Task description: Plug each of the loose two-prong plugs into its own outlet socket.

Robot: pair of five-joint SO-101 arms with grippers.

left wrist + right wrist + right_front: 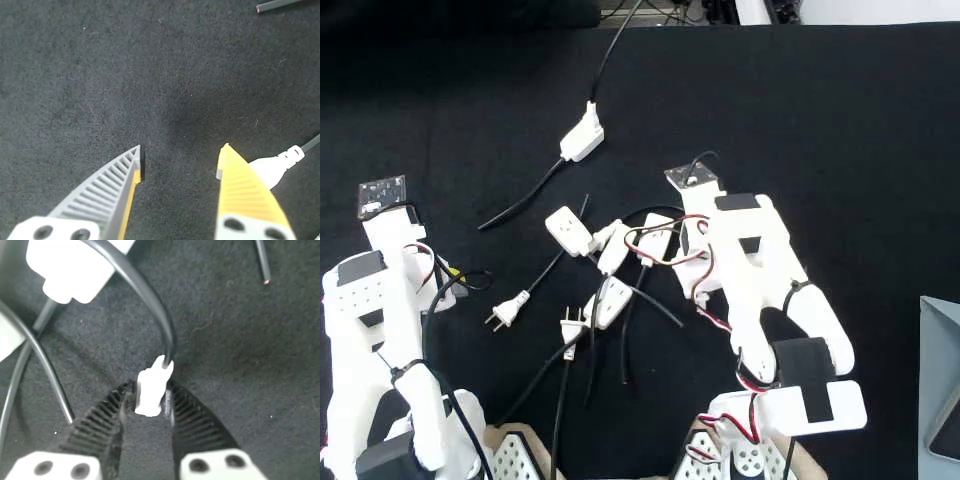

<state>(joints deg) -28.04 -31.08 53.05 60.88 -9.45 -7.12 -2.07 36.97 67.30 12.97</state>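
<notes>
White plugs [513,308] and sockets [582,138], black cords [617,42], black cloth [840,120] beneath. The left gripper [182,146] has one grey ribbed finger, one yellow; the right gripper [148,390] is ribbed black, its plug [152,382] white.

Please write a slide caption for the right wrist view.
Right gripper clamps a white plug over black cloth, its black cable arching past a white outlet.

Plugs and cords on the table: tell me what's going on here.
The right arm's end effector is shut on a white plug with a black cord. The left end effector is open over bare black cloth, a loose plug lying beside it. A two-prong plug lies unplugged near a socket.
</notes>
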